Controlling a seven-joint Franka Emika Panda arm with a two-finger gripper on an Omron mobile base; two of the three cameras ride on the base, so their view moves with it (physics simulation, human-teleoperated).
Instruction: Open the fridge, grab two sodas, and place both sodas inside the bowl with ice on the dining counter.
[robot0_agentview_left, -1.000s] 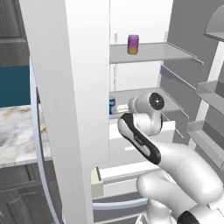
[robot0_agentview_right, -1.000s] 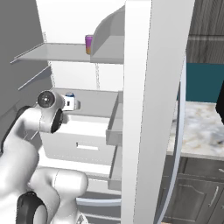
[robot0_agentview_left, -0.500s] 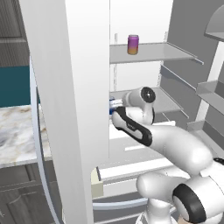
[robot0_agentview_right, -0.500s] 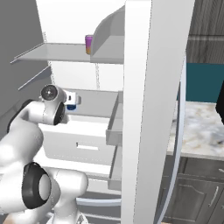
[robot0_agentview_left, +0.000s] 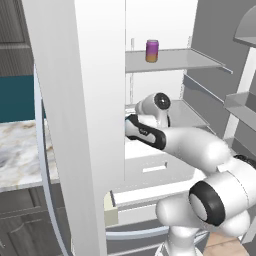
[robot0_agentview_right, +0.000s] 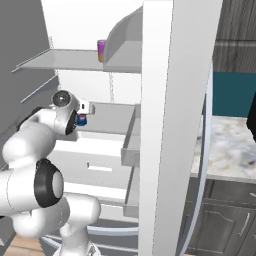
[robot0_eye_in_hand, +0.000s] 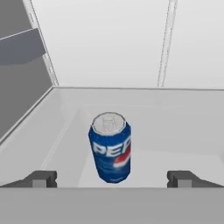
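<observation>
The fridge (robot0_agentview_left: 85, 125) stands open with its white interior showing. A blue soda can (robot0_eye_in_hand: 110, 146) stands upright on the lower shelf (robot0_eye_in_hand: 175, 131). My gripper (robot0_eye_in_hand: 111, 179) is open, with one fingertip (robot0_eye_in_hand: 41, 178) left of the can and the other right of it, both a little short of it and not touching. From the right base view, the blue can (robot0_agentview_right: 81, 120) peeks out just past my hand. The purple soda (robot0_agentview_left: 152, 50) with the orange band stands on the upper shelf, also as purple soda (robot0_agentview_right: 102, 50). The bowl, the ice and the dining counter are out of view.
The open fridge door (robot0_agentview_right: 175, 125) rises close beside the arm. A marble-topped dark cabinet (robot0_agentview_left: 20, 150) sits behind the door. White drawers (robot0_agentview_left: 150, 170) lie below the lower shelf. Door bins (robot0_agentview_left: 240, 105) hang at the right.
The arm has stretched deeper into the fridge, bringing the hand up and in above the blue can on the lower shelf. The jaws have stayed open.
</observation>
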